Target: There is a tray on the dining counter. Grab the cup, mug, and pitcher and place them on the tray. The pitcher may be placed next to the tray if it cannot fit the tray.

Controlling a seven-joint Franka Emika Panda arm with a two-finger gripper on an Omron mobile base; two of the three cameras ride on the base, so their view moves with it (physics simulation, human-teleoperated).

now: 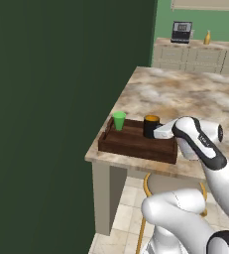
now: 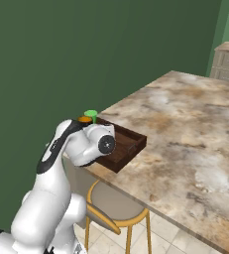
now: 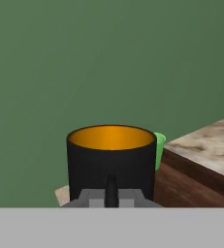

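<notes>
The gripper (image 3: 111, 196) is pinched on the mug (image 1: 151, 126), its fingers clamped on the handle side so the black body stays upright over the tray (image 1: 136, 145), ready, I judge, to be set down. It is unclear whether the mug's base touches the tray floor. Just beyond, the cup (image 1: 119, 120) stands upright in the tray's far corner, leaving room beside it. The tray sits at the edge of the dining counter (image 1: 185, 94). Farthest off, the pitcher (image 1: 207, 37) waits on the back counter (image 1: 195, 54): 1 item left.
</notes>
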